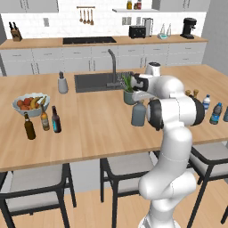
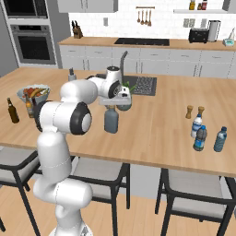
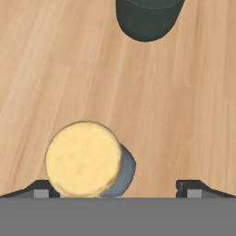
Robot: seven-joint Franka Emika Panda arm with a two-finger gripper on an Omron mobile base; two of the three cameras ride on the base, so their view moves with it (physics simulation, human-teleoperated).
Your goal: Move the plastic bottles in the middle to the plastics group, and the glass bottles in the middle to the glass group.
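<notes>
flask point(image 2: 111, 120): grey-blue, corked, standing upright mid-surface point(image 2: 156, 129), just in front of the dark plant pot point(image 3: 146, 18) by the sink
jaws: spread wide, empty, hanging right above the cork point(image 3: 84, 158)
handling: probably glass, heavy, stiff, slick, breakable; cork may pull loose
hold: short neck under the cork, or across the shoulders if the jaws span them
hidden: cork covers neck and body from above; cork sits off-centre toward one fingertip point(image 3: 41, 189); forearm hides the gripper point(image 1: 139, 95) tips
</notes>
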